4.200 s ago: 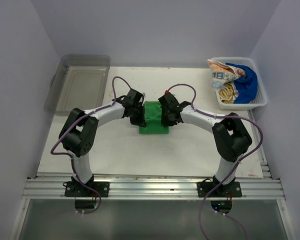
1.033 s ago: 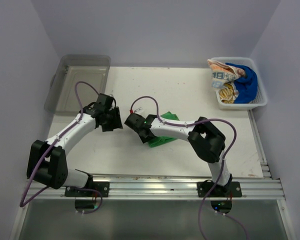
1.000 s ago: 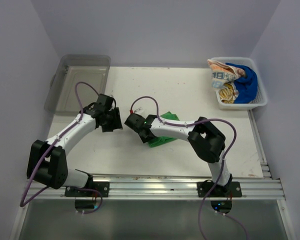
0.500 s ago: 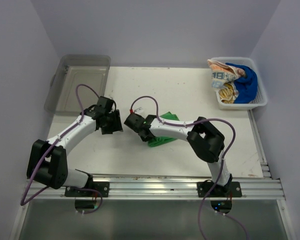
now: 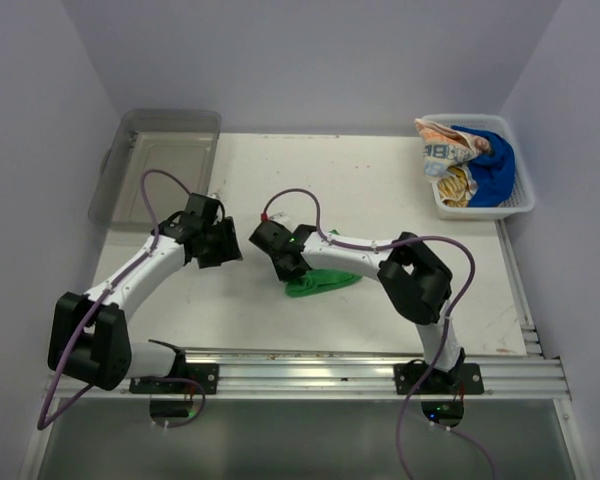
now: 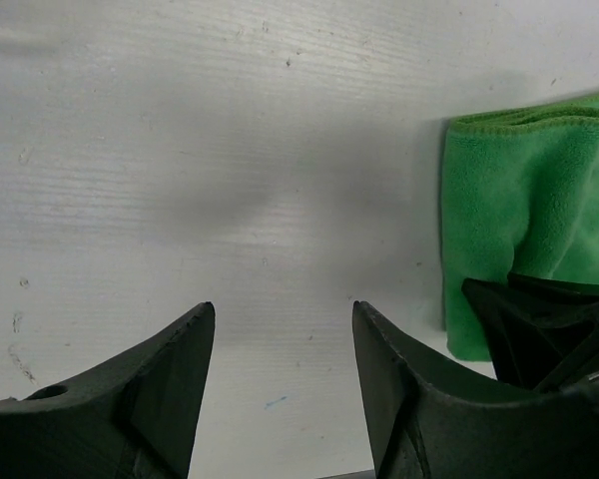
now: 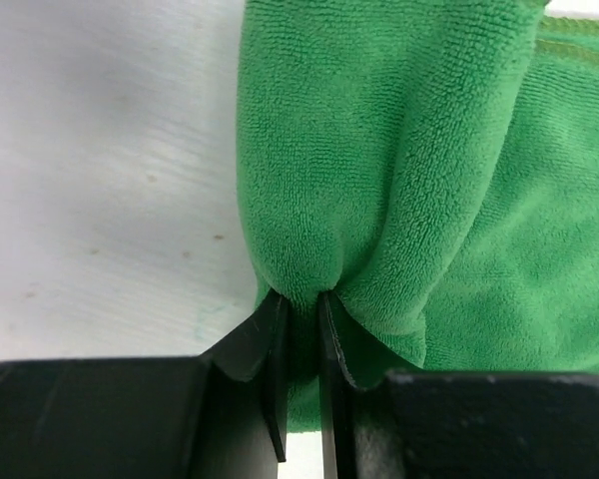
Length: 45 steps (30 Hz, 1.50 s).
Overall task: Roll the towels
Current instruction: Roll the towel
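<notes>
Where the right gripper (image 7: 299, 309) meets the cloth, its two fingers stand almost together, clamped on a pinched fold of the bright green towel (image 7: 379, 150), which bulges away from the tips toward twelve o'clock in the right wrist view. Seen from above, that gripper sits at the towel's nine o'clock end, and the towel lies bunched on the white table (image 5: 380, 190) near its middle. Just beyond, again at nine o'clock, the left gripper (image 6: 280, 324) hangs with its fingers well apart and nothing between them but bare table; the towel's edge shows at three o'clock in its wrist view. Far off at two o'clock a white basket (image 5: 520, 207) holds the orange-and-white towel (image 5: 440, 140), the blue towel (image 5: 493, 168) and the yellow-tan towel (image 5: 456, 186), heaped together. At ten o'clock stands a clear plastic bin (image 5: 160, 175)
</notes>
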Available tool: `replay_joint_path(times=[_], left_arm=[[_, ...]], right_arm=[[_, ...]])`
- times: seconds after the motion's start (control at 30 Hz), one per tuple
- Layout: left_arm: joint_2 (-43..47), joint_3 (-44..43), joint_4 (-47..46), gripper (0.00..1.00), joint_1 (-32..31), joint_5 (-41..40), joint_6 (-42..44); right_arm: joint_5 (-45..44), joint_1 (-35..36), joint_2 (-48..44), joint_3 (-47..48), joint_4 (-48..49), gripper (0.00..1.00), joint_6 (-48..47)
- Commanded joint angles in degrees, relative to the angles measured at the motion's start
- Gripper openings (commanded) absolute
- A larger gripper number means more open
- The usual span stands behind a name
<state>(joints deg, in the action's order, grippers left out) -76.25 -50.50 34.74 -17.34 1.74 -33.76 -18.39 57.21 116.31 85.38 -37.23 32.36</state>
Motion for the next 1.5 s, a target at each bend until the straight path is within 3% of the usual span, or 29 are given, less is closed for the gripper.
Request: replay_joint_path(times=[0.0,0.3,0.43,0.57,0.6,0.63,0.77,0.87,0.97,1.23,1.47], left_arm=[[1.98,0.84,-1.78,0.62,0.56,0.99,0.62],[2.16,1.28,-3.80,0.61,0.56,4.15,1.41],[2.86,1.54,-5.64,0.61,0.56,6.26,1.33],[2.77,1.63,-7.58,0.62,0.47,8.98,0.45],[2.25,1.89,-9.32,0.72,0.47,11.42,0.45],[1.90,2.07,-10.21,0.74,0.47,12.58,0.19],[-0.74,2.25,-14.17,0.72,0.20,15.93,-1.13],[-2.76,2.07,-17.24,0.68,-0.06,17.59,-1.49],[-5.31,1.20,-18.04,0.71,-0.50,19.26,-1.40],[-13.04,-1.61,-19.98,0.76,-2.25,20.32,-2.28],[-18.76,-4.87,-19.71,0.68,-5.15,18.65,-3.24]], right_arm=[[7.66,-0.17,-4.77,0.14,4.71,0.00,3.76],[19.61,-4.30,-11.54,-8.29,13.84,0.00,8.14],[29.62,-8.16,-14.62,-15.76,24.37,0.00,12.72],[34.20,-10.19,-15.50,-22.26,30.54,0.00,16.58],[34.82,-10.62,-15.50,-23.15,31.68,0.00,17.20],[35.61,-10.80,-15.50,-24.11,33.87,0.00,17.73],[37.90,-11.59,-15.33,-27.45,36.88,0.00,20.11],[41.58,-13.17,-15.50,-31.31,45.47,0.00,25.10],[45.98,-14.84,-14.63,-34.40,54.18,0.00,28.98],[45.11,-15.02,-14.97,-32.21,47.97,0.00,24.51],[44.50,-15.02,-14.45,-31.69,45.32,0.00,21.97]])
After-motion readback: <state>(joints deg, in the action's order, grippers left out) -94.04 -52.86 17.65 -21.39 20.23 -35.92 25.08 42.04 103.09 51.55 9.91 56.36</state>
